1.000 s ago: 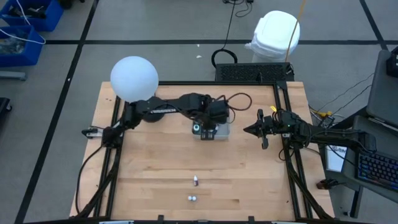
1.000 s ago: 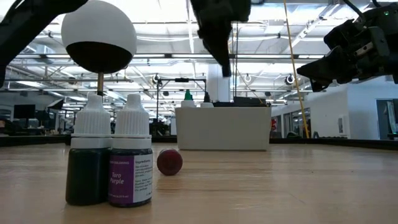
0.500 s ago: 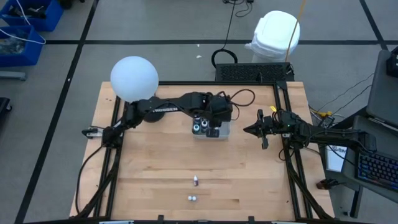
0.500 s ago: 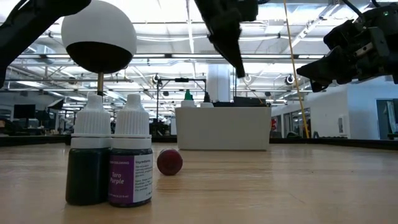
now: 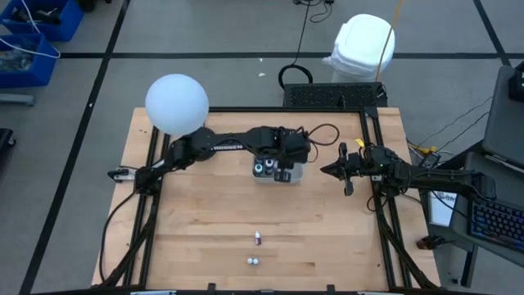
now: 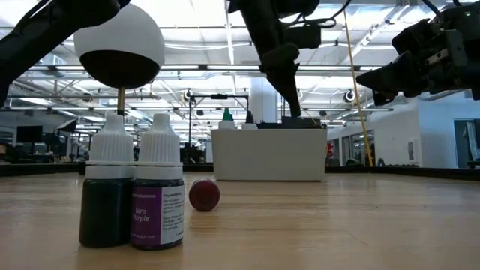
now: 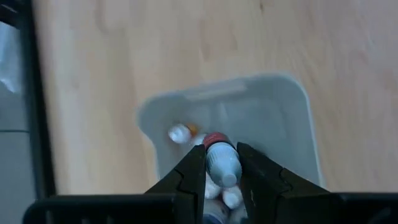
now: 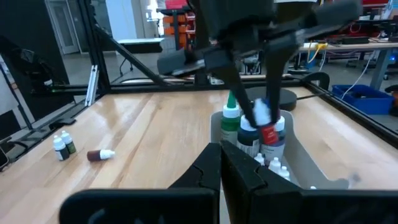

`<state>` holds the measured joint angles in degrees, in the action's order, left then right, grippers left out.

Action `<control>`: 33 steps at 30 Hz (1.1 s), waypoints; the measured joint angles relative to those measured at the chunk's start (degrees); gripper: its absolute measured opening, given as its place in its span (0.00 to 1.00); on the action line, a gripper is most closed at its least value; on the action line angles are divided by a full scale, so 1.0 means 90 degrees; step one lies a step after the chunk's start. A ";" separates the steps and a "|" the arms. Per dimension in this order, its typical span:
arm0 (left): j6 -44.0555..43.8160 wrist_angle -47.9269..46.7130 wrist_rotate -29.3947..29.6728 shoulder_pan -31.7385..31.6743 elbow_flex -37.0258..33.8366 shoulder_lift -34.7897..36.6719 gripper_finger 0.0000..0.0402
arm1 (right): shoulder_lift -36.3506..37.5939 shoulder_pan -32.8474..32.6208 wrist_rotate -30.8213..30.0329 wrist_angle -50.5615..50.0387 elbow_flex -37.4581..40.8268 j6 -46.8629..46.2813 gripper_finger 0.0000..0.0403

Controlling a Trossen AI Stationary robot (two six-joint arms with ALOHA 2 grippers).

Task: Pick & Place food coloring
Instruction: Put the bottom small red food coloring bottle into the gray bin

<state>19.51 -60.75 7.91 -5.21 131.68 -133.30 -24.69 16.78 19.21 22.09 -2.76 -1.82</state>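
Over the middle of the table, the left arm reaches out long and nearly flat from its base at the table's left edge, elbow extended, wrist bent downward above the grey tray (image 5: 296, 171). The left gripper (image 7: 221, 167) hangs just over the tray's inside, its two fingers (image 7: 193, 171) pinched on a small food coloring bottle (image 7: 222, 163) with a red body and a white cap, held tilted. Below it, inside the tray, more bottles stand together (image 8: 239, 127), among them a green-topped one, with loose small vials (image 8: 278, 166) lying on the tray floor. Near the table's front edge, well apart from the tray, two upright bottles (image 6: 133, 195) stand touching, one dark green and one purple, with a dark red bottle (image 6: 204, 194) lying on its side just behind them. At the table's right edge, the right arm waits raised, its right gripper (image 5: 330, 171) pointing toward the tray with fingers pressed together and empty.
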 joint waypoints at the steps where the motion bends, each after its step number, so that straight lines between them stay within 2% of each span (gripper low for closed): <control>1: 0.0010 -0.0118 -0.0018 0.0002 -0.0002 -0.0018 0.20 | -0.0002 -0.0001 -0.0003 -0.0002 0.0000 0.0020 0.00; 8: -0.0025 -0.0296 -0.0100 0.0010 -0.0012 -0.0143 0.20 | -0.0041 -0.0001 -0.0345 -0.0082 -0.0001 0.0112 0.00; 12: -0.0067 -0.0289 -0.0386 0.0011 -0.0011 -0.0196 0.20 | -0.0053 -0.0001 -0.0337 -0.0228 -0.0001 0.0111 0.00; 22: -0.0012 -0.0240 -0.0375 0.0019 -0.0012 -0.0548 0.20 | -0.0061 -0.0001 -0.0324 -0.0253 -0.0002 0.0062 0.00; 33: 0.0109 -0.0256 -0.0380 -0.0007 -0.0012 -0.0574 0.20 | -0.0073 -0.0001 -0.0322 -0.0189 -0.0002 0.0062 0.00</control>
<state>20.49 -63.05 4.49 -5.28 131.57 -138.47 -25.34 16.78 16.32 20.38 -2.78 -1.26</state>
